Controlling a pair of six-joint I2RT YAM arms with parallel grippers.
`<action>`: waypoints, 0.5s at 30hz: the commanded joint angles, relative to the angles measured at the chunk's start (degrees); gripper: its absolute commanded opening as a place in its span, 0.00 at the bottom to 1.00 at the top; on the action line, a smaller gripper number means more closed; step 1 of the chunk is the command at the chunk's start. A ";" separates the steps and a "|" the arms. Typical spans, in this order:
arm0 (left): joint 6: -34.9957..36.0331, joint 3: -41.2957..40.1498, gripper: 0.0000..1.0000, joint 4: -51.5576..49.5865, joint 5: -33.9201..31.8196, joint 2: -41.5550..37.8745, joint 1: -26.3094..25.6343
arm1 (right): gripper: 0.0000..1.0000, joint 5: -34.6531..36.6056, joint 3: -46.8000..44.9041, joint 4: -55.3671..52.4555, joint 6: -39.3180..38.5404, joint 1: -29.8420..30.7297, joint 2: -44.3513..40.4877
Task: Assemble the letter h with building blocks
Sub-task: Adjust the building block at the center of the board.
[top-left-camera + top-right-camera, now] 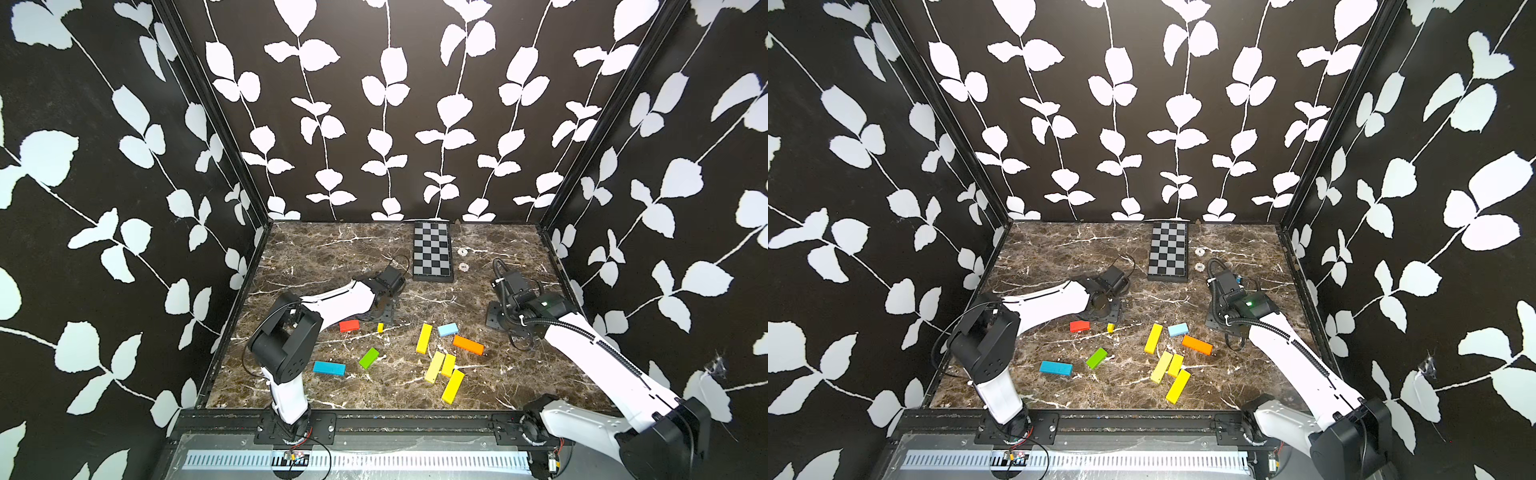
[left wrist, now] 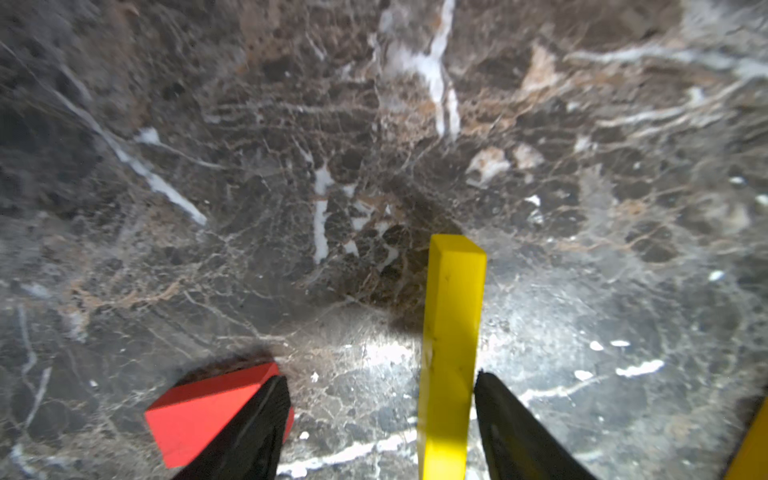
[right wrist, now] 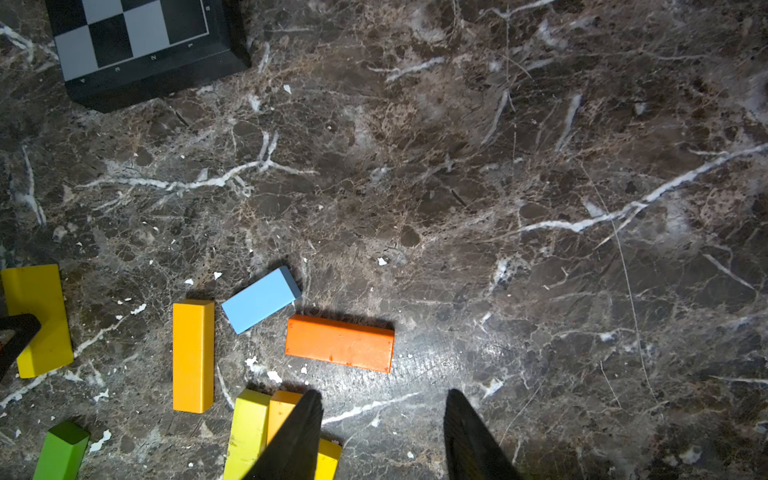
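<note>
Probably a robot lab booth — leaf-print walls (image 1: 374, 104), marble-look tabletop (image 1: 332, 257), two rail-mounted arms (image 1: 336, 299)

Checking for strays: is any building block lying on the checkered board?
No, the checkered board carries nothing; the blocks lie on the marble table in front of it.

Loose building blocks (image 1: 424, 338) on marble tabletop (image 1: 332, 249)
</note>
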 commanded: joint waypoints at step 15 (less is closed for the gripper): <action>4.73 6.52 0.72 -8.85 -8.18 -3.32 -0.57 | 0.48 -0.07 0.81 -0.48 0.05 0.53 -0.53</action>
